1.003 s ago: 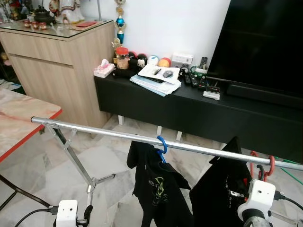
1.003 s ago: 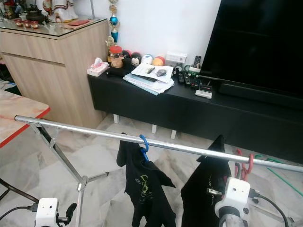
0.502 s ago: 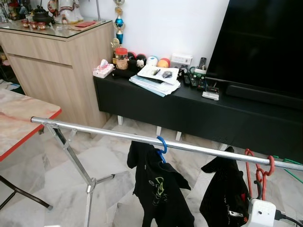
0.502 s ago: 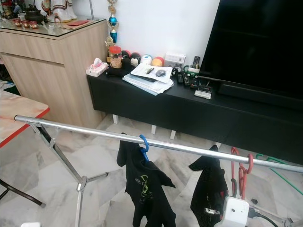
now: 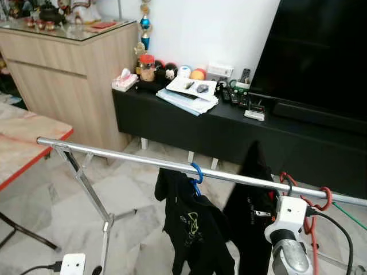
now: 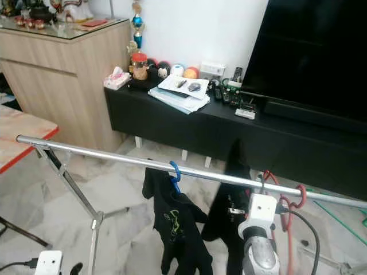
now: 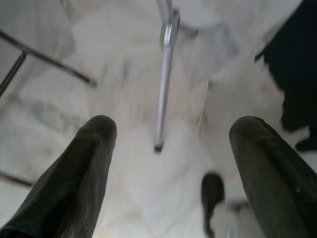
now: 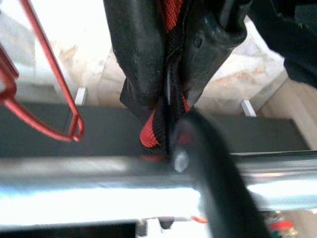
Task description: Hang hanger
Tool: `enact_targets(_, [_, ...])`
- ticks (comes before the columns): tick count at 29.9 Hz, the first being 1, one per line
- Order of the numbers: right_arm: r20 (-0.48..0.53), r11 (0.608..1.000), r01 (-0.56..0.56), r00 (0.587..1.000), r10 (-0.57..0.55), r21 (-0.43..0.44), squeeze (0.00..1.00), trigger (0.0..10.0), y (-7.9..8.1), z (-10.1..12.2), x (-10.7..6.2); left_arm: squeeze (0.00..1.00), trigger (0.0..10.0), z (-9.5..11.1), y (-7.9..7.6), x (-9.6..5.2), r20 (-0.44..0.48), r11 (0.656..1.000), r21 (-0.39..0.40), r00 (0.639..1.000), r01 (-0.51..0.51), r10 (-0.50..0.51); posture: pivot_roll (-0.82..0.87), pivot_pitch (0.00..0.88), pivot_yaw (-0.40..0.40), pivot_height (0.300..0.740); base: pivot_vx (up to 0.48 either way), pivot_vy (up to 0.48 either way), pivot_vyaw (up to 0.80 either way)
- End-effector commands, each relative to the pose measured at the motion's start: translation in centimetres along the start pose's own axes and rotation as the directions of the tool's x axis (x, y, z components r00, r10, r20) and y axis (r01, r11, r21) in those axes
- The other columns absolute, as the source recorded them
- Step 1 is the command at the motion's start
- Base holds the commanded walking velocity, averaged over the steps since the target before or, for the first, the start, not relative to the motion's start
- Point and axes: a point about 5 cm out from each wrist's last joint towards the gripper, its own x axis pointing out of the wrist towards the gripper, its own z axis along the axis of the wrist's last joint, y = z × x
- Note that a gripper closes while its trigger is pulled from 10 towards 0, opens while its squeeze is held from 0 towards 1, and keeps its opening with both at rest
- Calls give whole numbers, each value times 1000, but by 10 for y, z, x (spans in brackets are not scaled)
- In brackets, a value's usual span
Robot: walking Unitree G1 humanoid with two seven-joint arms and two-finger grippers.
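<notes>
Here your right gripper [image 8: 168,74] clamps the hanger [image 8: 156,126] at the rail [image 5: 143,159], lower right; left gripper [image 7: 168,163] gapes empty, lower left.

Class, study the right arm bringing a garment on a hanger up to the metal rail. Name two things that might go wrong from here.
1. The right gripper pinches the hanger right at the rail; if the fingers open before its hook catches, the black garment may drop.
2. Red hangers hang close beside; the hook may tangle with them.
</notes>
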Motion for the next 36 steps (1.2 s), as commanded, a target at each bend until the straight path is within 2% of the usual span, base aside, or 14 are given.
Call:
enact_targets(1, [40,999,27,999,-28,22,0,10000,-3,13,11,0,10000,-10,-3,-2,-66,1000,13,998,25,-24,83,0,-3,740,0,0,0])
enact_targets(4, [2,999,54,999,-54,-2,0,10000,0,12,17,0,10000,-10,3,0,-103,1000,0,995,-3,3,57,0,3,740,0,0,0])
enact_targets(8, [8,998,52,999,-52,25,0,10000,0,13,22,0,10000,-1,3,5,-92,1000,-1,996,-7,7,65,0,-11,740,0,0,0])
enact_targets(11, [-7,998,59,998,-59,26,0,10000,-1,4,20,0,10000,4,1,8,-80,1000,-14,997,-11,10,71,0,-10,740,0,0,0])
enact_targets(15, [48,994,96,994,-99,47,0,10000,-2,4,15,0,10000,11,-4,11,-64,1000,-6,998,4,-5,76,0,10,740,0,0,0])
enact_targets(19, [22,993,109,994,-110,42,0,10000,-3,-6,10,0,10000,13,-5,12,-54,1000,4,998,19,-19,67,0,16,740,0,0,0])
enact_targets(27, [30,992,121,992,-122,25,0,10000,-10,-9,6,0,10000,11,-8,12,-66,1000,-2,998,19,-20,46,0,3,740,0,0,0])
enact_targets(36, [23,994,111,994,-110,-2,0,10000,-16,-7,8,0,10000,-6,-5,4,-118,1000,-20,993,6,-8,70,0,-32,740,-55,0,0])
